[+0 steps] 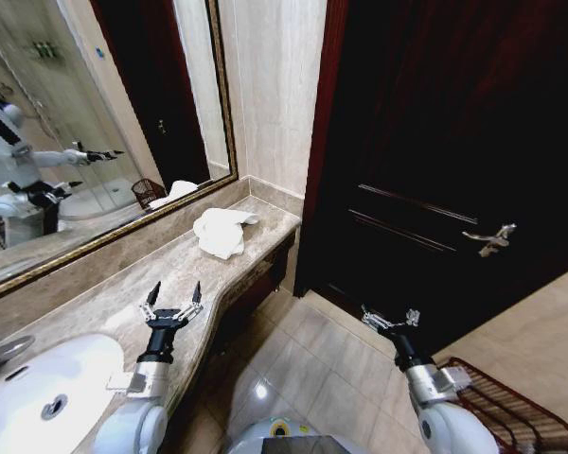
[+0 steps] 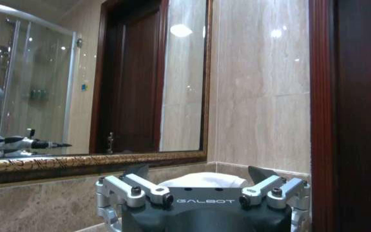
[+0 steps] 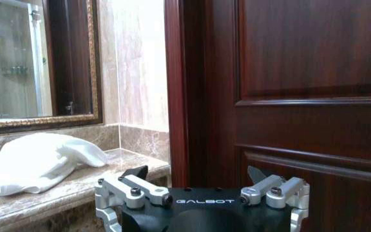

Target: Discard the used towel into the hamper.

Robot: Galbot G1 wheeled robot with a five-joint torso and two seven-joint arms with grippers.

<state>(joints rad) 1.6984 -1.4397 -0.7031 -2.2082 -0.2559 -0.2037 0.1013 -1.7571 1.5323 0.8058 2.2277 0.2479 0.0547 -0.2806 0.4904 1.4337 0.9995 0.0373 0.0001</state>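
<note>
Head view: the crumpled white cloth towel (image 1: 221, 231) lies on the beige marble surface (image 1: 104, 303) at its far end, well ahead of the left tool (image 1: 173, 295), which hovers over the surface beside the white oval sink (image 1: 38, 397) with its fingers spread open and empty. In the left wrist view the towel (image 2: 205, 180) sits straight ahead of the left tool (image 2: 200, 173). The right tool (image 1: 390, 317) hangs over the tiled floor (image 1: 303, 359) before the dark wooden door (image 1: 435, 142), fingers apart, nothing held. The dark reddish-brown openwork ribbed hamper (image 1: 511, 407) stands on the floor just behind and to the right of the right tool. In the right wrist view the towel (image 3: 37, 162) lies ahead and off to that tool's (image 3: 198, 173) left.
</note>
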